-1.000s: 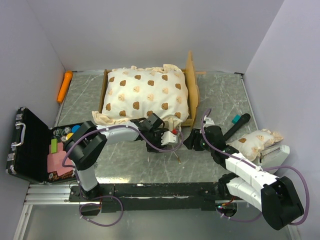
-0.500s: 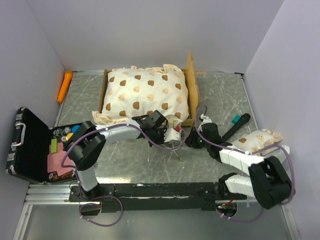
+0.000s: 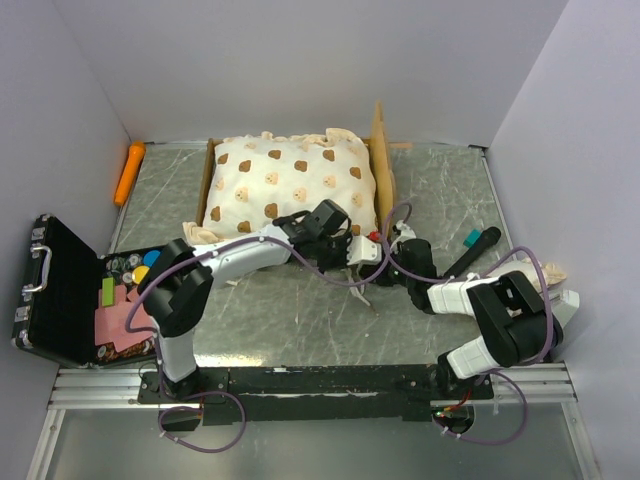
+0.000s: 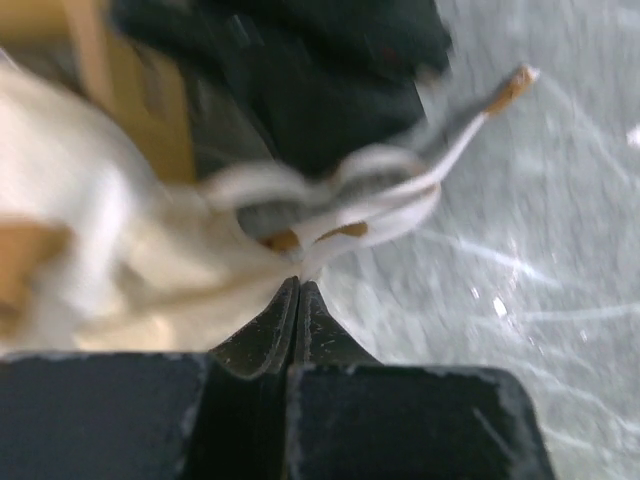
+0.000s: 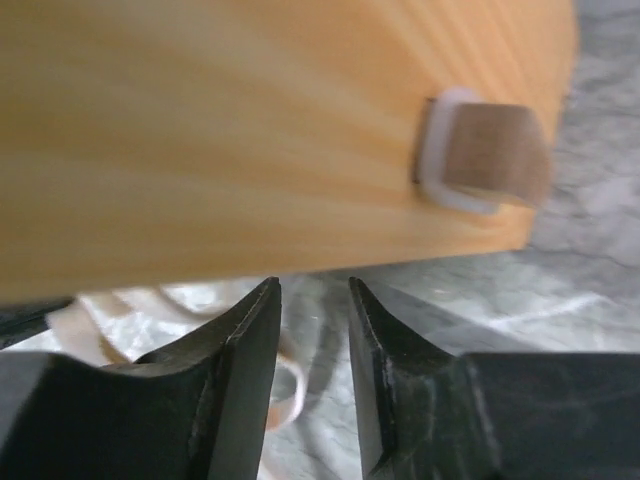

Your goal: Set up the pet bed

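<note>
The pet bed's light-wood frame [image 3: 383, 190] stands at the back, its bear-print mattress [image 3: 290, 180] lying in it, the headboard on the right. My left gripper [image 3: 350, 256] is at the bed's front right corner. In the left wrist view it [image 4: 300, 283] is shut on a white tie ribbon [image 4: 400, 205] coming off the mattress edge [image 4: 90, 250]. My right gripper [image 3: 386, 262] sits just right of that corner. In the right wrist view it [image 5: 313, 285] is open and narrow under the frame [image 5: 250, 130], nothing between the fingers. The pillow [image 3: 551, 268] is mostly hidden behind the right arm.
An open black case [image 3: 60, 290] with small items lies at the left edge. An orange carrot-shaped toy [image 3: 129, 172] rests at the back left. A black stick with a teal tip [image 3: 476, 246] lies right of the bed. A wooden peg [image 5: 490, 155] sticks out of the frame.
The left gripper closed on the ribbon and moved right toward the bed's corner. The right gripper slid left up to the frame and its jaws narrowed.
</note>
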Tool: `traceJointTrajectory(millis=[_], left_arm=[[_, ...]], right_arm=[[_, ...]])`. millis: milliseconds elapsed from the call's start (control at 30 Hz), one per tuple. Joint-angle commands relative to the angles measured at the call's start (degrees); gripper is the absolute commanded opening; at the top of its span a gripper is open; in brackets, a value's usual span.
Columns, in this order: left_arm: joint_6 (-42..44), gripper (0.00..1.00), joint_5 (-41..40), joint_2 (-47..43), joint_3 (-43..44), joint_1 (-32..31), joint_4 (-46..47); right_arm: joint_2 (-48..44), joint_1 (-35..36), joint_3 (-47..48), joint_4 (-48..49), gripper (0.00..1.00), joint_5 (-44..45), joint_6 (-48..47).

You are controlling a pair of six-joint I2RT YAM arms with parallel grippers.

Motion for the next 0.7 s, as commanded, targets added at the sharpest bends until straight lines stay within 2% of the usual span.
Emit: traceJointTrajectory(millis=[0, 233, 367, 500, 667], left_arm=[[2.01, 0.01, 2.86, 4.00, 6.37, -0.45, -2.34], [3.33, 0.01, 2.77, 9.11, 8.40, 1.48, -3.22], [3.60, 0.01, 2.07, 9.73, 8.84, 3.24, -2.96], [4.30, 0.01, 1.89, 9.99, 8.31, 3.33, -1.91], [5.61, 0.01, 2.85, 10.60, 7.26, 3.68, 1.43]], right_arm=[[1.59, 0.29, 0.20, 13.51, 0.41, -8.24, -0.78], [-1.21, 0.29, -4.36, 21.68, 0.44, -8.78, -0.07], [0.80, 0.29, -1.82, 21.16, 0.45, -12.65, -1.66], [1.77, 0.12, -2.95, 26.15, 0.45, -11.42, 0.71], [4.14, -0.15, -2.60, 30.73, 0.45, -15.37, 2.20]])
